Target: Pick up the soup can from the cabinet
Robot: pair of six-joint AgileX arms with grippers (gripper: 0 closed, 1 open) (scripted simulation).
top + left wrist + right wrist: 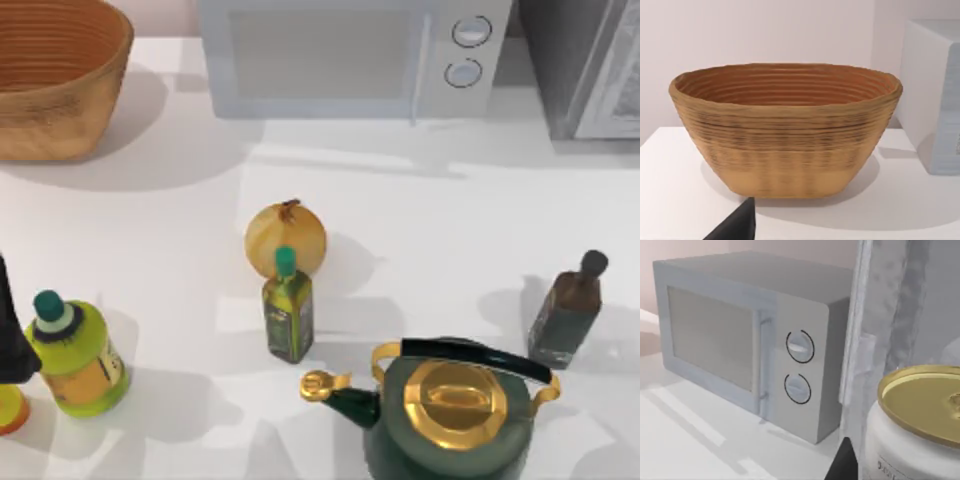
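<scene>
The soup can [920, 425] has a white body and a gold lid and stands very close in the right wrist view. It is just past the cabinet's [580, 65] pale grey framed door [865, 340], which stands open. A dark part of my right gripper [844, 465] shows right beside the can's side; whether it touches the can is hidden. My left gripper [735, 225] appears as a dark tip low over the table in front of the woven basket [785, 130], holding nothing that I can see.
The white microwave [350, 55] stands left of the cabinet, and the basket [55, 75] is at the back left. On the table are an onion [285, 235], an olive oil bottle [288, 310], a yellow-green bottle [75, 355], a green-gold kettle [450, 410] and a dark bottle [570, 310].
</scene>
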